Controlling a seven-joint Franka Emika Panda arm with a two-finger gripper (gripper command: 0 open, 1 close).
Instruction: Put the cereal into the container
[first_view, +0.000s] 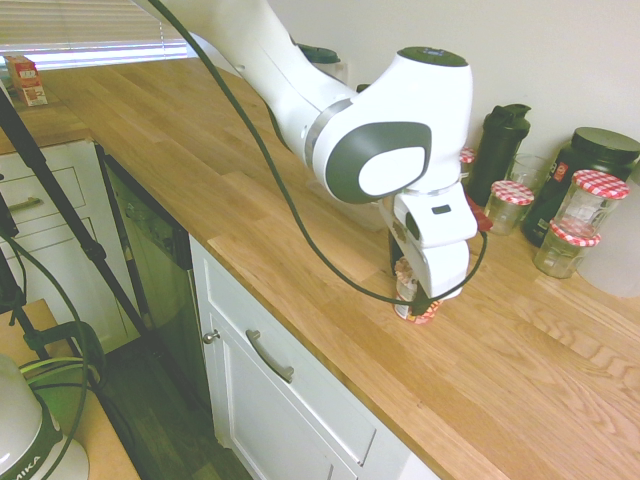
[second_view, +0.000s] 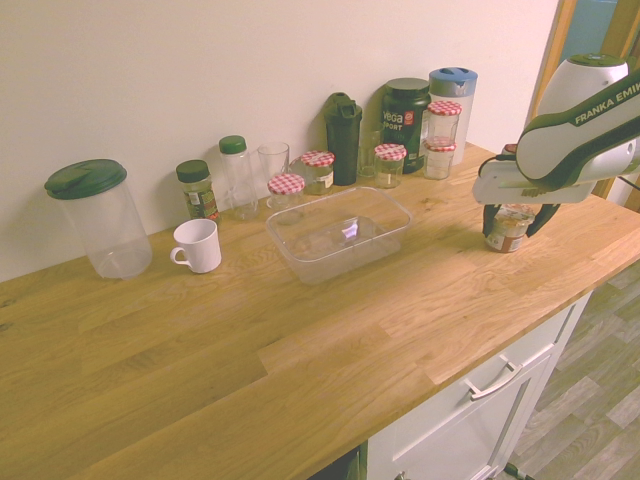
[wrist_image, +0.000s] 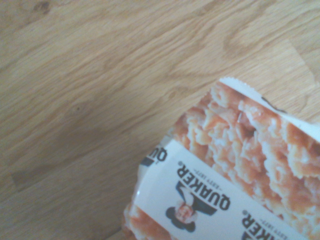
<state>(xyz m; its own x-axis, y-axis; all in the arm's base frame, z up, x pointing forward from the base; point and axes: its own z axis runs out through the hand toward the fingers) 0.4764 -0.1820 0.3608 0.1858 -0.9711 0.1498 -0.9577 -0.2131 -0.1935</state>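
Cereal (second_view: 508, 227), a small Quaker packet with a cereal picture on it, stands upright on the wooden counter (second_view: 300, 340) at the right of the second exterior view, near the front edge; in the first exterior view it sits low and right of centre (first_view: 414, 300), mostly hidden behind the arm. The gripper (second_view: 511, 222) points down over it with its 2 dark fingers (second_view: 489, 220) spread wide, 1 on each side of the packet; whether they touch it cannot be told. The wrist view shows the packet (wrist_image: 235, 180) close up, with a white Quaker label. Further left, mid-frame, lies the container (second_view: 340, 233), a clear shallow tub, well apart from the packet. Left of it stands a white mug (second_view: 196, 246). Along the wall behind are jars with red-checked lids (second_view: 389, 163).
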